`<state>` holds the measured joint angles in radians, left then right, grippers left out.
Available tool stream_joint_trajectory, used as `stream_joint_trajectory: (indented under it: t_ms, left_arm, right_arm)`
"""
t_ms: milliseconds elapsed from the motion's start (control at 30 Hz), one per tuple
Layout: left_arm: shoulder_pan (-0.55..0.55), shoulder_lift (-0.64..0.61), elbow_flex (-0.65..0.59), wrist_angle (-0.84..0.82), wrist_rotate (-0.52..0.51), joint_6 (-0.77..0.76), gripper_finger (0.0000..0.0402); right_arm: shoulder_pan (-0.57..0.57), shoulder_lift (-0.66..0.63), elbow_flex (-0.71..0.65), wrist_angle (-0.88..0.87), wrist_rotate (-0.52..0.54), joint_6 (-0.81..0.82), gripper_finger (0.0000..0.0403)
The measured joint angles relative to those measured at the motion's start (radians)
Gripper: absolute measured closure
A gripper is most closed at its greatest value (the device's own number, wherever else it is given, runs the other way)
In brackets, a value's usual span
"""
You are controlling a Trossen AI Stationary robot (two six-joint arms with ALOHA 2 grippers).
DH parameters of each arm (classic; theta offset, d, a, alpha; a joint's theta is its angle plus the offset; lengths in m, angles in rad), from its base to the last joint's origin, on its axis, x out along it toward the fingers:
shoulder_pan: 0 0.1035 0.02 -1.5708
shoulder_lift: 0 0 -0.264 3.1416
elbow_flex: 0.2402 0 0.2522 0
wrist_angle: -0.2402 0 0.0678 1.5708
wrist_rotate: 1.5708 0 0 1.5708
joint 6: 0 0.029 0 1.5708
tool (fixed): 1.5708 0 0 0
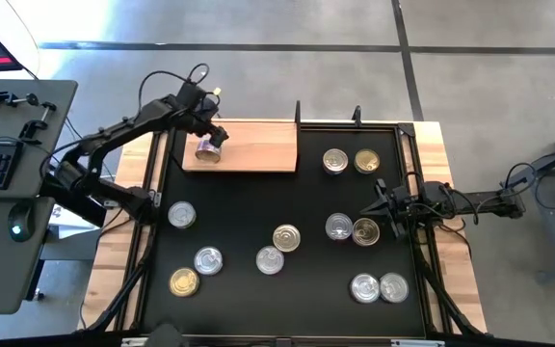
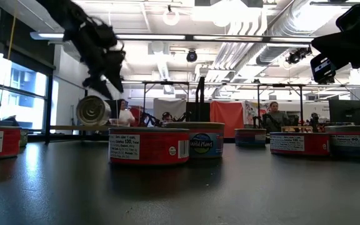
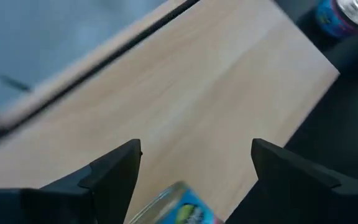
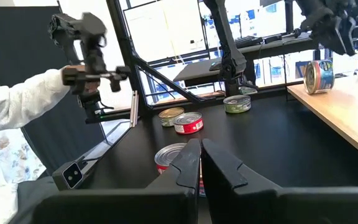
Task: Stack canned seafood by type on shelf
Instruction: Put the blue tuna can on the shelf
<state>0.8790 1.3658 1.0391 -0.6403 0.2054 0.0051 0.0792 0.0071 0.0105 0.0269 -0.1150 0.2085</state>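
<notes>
- Even, bright overhead light is seen in the high view; only soft, short shadows are cast beside each tin (image 1: pixel 286 237) on the black table (image 1: pixel 249 207).
- In the low view, glare is thrown by ceiling lamps (image 2: pixel 171 16) above and behind the left gripper (image 2: pixel 108 84), which is rendered as a dark silhouette.
- The table just ahead of the low camera is blurred.
- In the left wrist view, motion blur is spread over the shelf (image 3: pixel 185 106) beyond the fingers (image 3: pixel 114 174).
- Bright windows are blown out in the right wrist view.
</notes>
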Motion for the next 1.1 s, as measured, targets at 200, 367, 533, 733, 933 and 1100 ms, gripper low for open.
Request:
stream_joint_trajectory:
  t_ms: [200,367,533,733,933,1100]
  left_arm:
    - [-0.195,-0.067,0.07,-0.067,-0.195,0.239,0.011]
    - [-0.325,-0.031,0.107,-0.251,-0.31,0.455,0.011]
    - [-0.371,0.038,0.111,-0.313,-0.464,0.538,0.011]
    - [-0.365,0.111,0.112,-0.316,-0.513,0.576,0.011]
    - [-0.328,0.205,0.158,-0.389,-0.565,0.581,0.011]
    - [-0.315,0.273,0.187,-0.424,-0.582,0.633,0.011]
  right_arm:
    - [0.0,0.0,0.0,0.0,0.0,0.0,0.0396]
    - [0.0,0.0,0.0,0.0,0.0,0.0,0.0396]
    - [0.0,0.0,0.0,0.0,0.0,0.0,0.0396]
    - [0.0,0.0,0.0,0.0,0.0,0.0,0.0396]
    - [0.0,0.0,0.0,0.0,0.0,0.0,0.0396]
    - [0.0,0.0,0.0,0.0,0.0,0.0,0.0396]
